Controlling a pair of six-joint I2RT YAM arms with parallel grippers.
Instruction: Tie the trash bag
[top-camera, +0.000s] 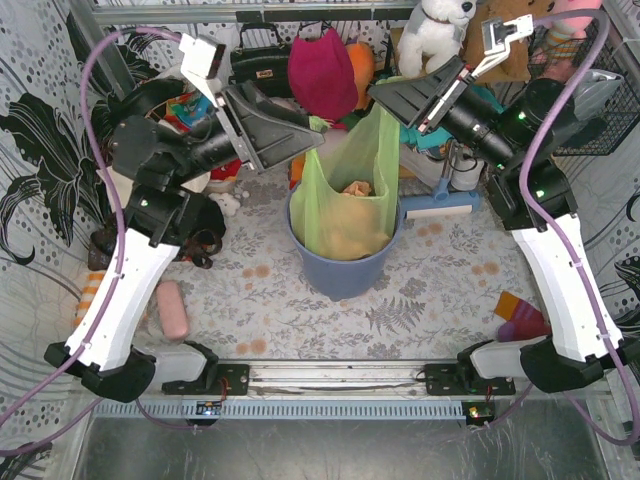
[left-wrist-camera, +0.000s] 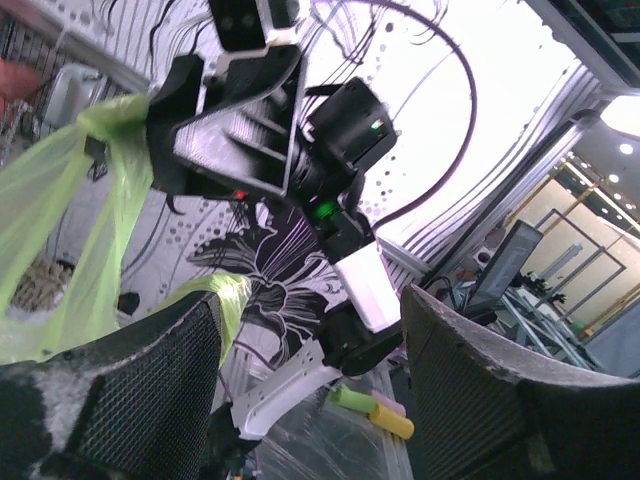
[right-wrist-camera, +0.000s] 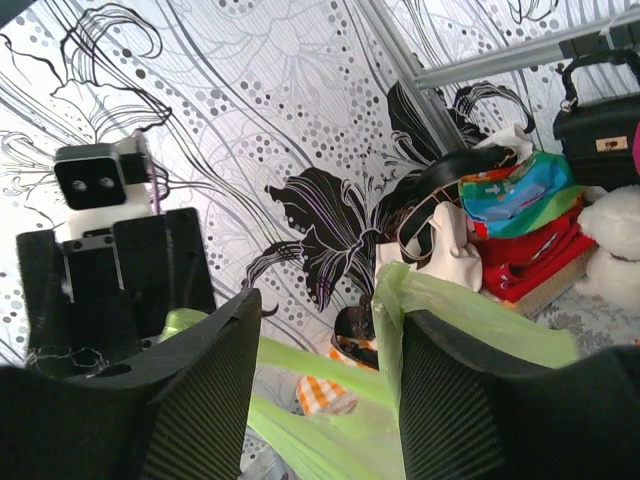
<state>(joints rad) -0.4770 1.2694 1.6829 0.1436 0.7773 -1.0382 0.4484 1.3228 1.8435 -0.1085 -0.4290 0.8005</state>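
**Fig.** Desk (top-camera: 440, 290) w/ floral cloth, top view. At centre stands the blue bin (top-camera: 345, 278), upright and lined w/ the trash bag (top-camera: 345, 215). The bag is thin green film, w/ tan paper (top-camera: 356, 188) showing inside.

- **Bag:** the body sits in the bin. Its two ears are lifted above the rim and drawn apart. The L ear (top-camera: 318, 165) runs up to the L tool (top-camera: 305, 135), and the R ear (top-camera: 385, 140) runs up to the R tool (top-camera: 385, 100).
- **Tools:** the tips are near each other above the bin, not touching. In the wrist views each tool has its jaws apart, w/ background visible btw them.
- **Film contact:** film lies against one finger (left-wrist-camera: 195, 345) of the L tool and one finger (right-wrist-camera: 440, 400) of the R tool. The ears look hooked rather than pinched (judgement).

**Step in hand:** ears raised and presented, pre-knot. No crossing or knot is visible yet.

**Next move calls for:** a firm clamp on each ear, then one ear crossed over the other and passed under. Tension should stay low so the thin film doesn't tear and the bin doesn't tip.
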